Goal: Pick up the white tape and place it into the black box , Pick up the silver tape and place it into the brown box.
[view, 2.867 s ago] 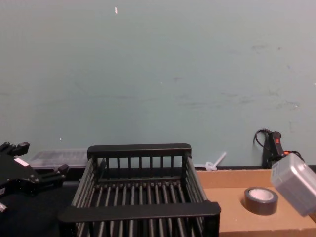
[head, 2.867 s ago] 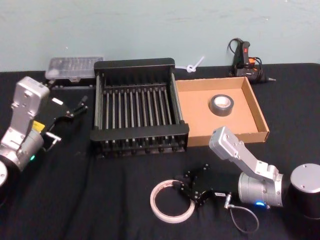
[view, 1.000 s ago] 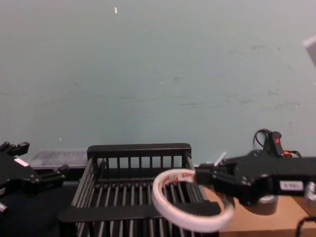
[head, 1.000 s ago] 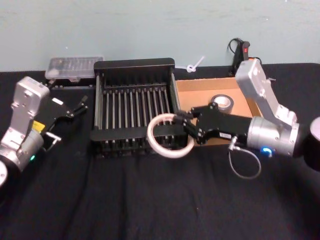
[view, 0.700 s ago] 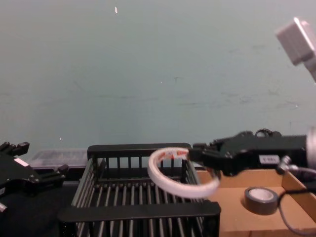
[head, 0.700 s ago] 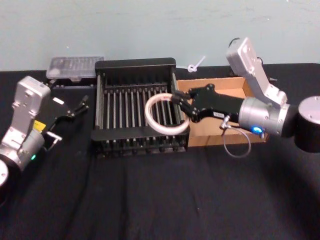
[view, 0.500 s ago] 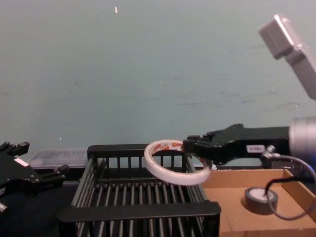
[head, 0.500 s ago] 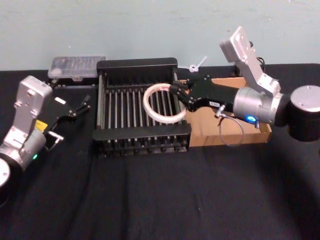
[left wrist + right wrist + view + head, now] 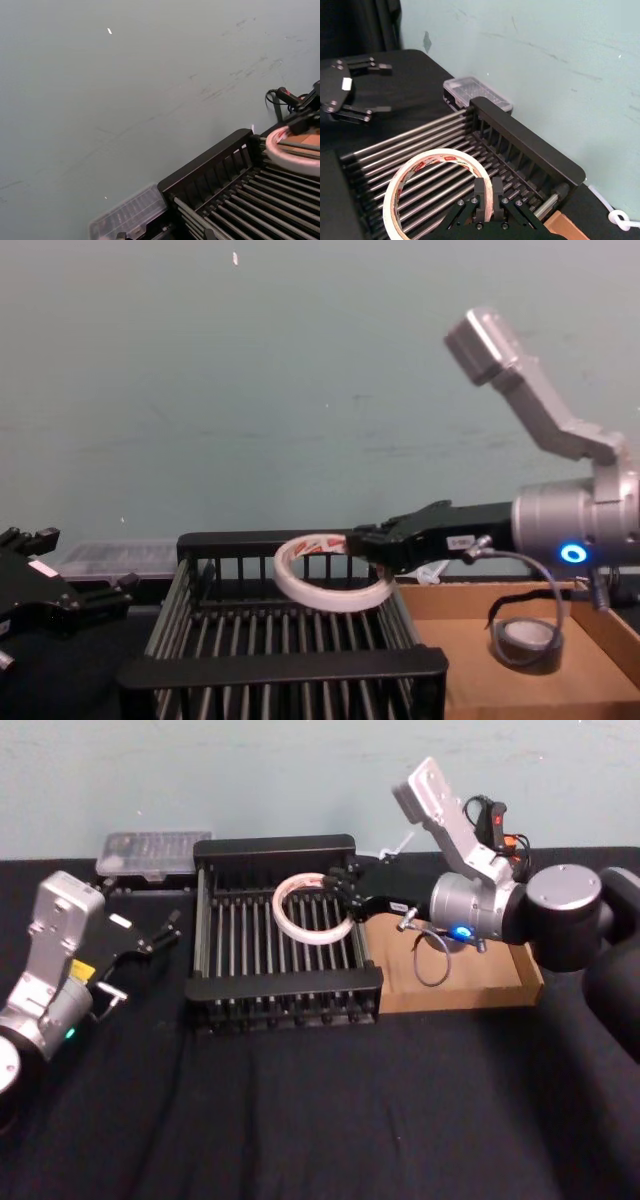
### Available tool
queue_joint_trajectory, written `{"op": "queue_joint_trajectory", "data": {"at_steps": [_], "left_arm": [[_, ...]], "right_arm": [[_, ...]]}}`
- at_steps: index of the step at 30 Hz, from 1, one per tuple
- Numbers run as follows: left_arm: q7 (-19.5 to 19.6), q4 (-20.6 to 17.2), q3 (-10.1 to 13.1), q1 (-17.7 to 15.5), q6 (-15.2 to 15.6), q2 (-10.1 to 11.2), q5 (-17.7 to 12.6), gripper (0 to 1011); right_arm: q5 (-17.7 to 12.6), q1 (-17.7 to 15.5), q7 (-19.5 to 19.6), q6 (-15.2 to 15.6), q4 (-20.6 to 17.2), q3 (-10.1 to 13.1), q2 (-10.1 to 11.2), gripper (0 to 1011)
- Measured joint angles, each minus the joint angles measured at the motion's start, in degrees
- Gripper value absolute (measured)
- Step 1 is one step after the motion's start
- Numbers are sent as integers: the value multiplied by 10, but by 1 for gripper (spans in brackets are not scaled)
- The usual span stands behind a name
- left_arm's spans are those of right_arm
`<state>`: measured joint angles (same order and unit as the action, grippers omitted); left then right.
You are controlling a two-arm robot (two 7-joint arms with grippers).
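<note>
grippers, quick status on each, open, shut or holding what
Left gripper: open, empty, parked left of the black box.
Right gripper: shut on the white tape, held over the black box.

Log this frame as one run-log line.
right gripper: shut on white tape, above black box | left gripper: open, parked beside box | silver tape: in brown box

Lighting was pretty flat and dim, soft overhead stuff with barely any shadows on the black table [image 9: 300,1120]. The wall [image 9: 300,390] looked evenly lit, no glare. Everything came out a bit soft and grainy.
</note>
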<state>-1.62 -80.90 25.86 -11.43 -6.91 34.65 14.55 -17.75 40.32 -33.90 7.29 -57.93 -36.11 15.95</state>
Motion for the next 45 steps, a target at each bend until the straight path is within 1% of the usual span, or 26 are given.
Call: {"op": "queue_joint_trajectory", "data": {"at_steps": [2,4,8,11,19,22,24,26,27,30,32,34,36,38,40,42,43,45], "left_arm": [[0,0,0,0,0,0,0,1001],[0,0,0,0,0,0,0,1001],[0,0,0,0,0,0,0,1001],[0,0,0,0,0,0,0,1001],[0,0,0,0,0,0,0,1001],[0,0,0,0,0,0,0,1001],[0,0,0,0,0,0,0,1001],[0,0,0,0,0,0,0,1001],[0,0,0,0,0,0,0,1001],[0,0,0,0,0,0,0,1001],[0,0,0,0,0,0,0,1001],[0,0,0,0,0,0,0,1001],[0,0,0,0,0,0,0,1001],[0,0,0,0,0,0,0,1001],[0,0,0,0,0,0,0,1001],[0,0,0,0,0,0,0,1001],[0,0,0,0,0,0,0,1001],[0,0,0,0,0,0,0,1001]], "right_arm": [[5,6,0,-3,14,-1,-7,98],[13,17,0,-10,43,-3,-22,97],[20,26,0,-16,68,-3,-35,98],[25,29,1,-20,76,-2,-41,97],[24,29,1,-20,73,-2,-39,98],[24,28,1,-20,72,-2,-38,129],[23,28,0,-19,72,-2,-38,197],[23,28,0,-19,71,-2,-38,231],[23,28,0,-19,71,-2,-37,289],[22,28,0,-19,70,-2,-37,345],[22,28,0,-19,70,-2,-37,449],[22,27,0,-18,70,-2,-37,486],[22,27,0,-18,70,-2,-37,569],[22,27,0,-18,70,-2,-37,602],[22,27,0,-18,69,-2,-37,686],[22,27,0,-18,69,-2,-37,729],[21,27,0,-18,69,-2,-36,786],[21,27,0,-18,69,-2,-36,823]]}}
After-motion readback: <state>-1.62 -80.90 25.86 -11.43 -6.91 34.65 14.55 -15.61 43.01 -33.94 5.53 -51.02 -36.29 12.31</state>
